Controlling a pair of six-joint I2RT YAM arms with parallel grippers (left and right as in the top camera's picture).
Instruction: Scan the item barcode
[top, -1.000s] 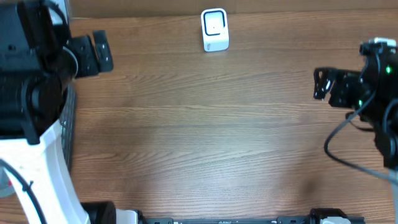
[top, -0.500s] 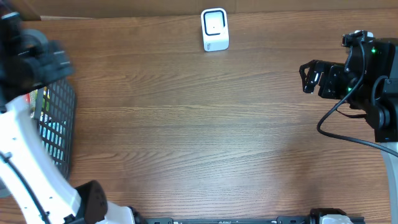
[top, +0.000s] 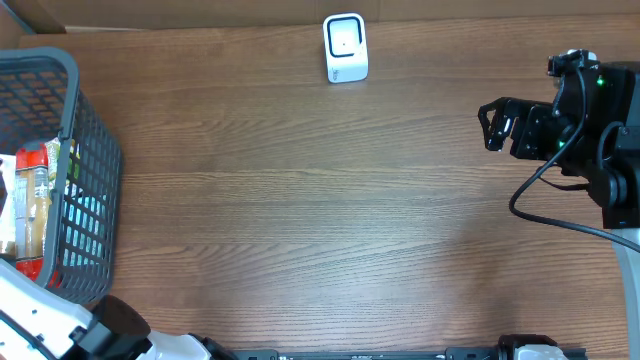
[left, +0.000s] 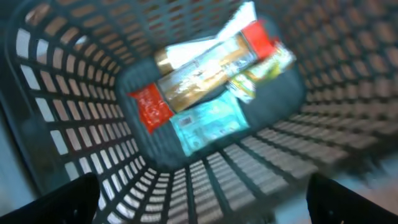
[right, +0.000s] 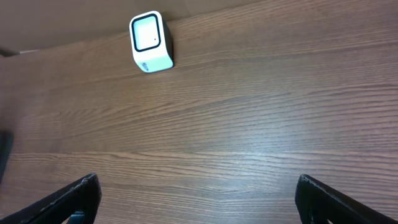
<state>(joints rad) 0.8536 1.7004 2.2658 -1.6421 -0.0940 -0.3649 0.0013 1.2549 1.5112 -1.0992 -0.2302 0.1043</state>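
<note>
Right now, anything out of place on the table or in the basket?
Nothing stands out. The white box-shaped scanner stands upright at the far edge of the wooden table. The dark plastic mesh basket sits upright at the left, packaged items lying in its bottom. The left gripper and right gripper are open, empty.

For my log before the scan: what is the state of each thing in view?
Basket: upright, holding packets.
Packets: lying piled on basket bottom.
Scanner: standing at far edge of table.
Left gripper: jaws open, empty, above basket.
Right gripper: jaws open, empty, above table.

wooden table (top: 300, 220) | white scanner (top: 346, 47) far edge | mesh basket (top: 95, 200) left
</note>
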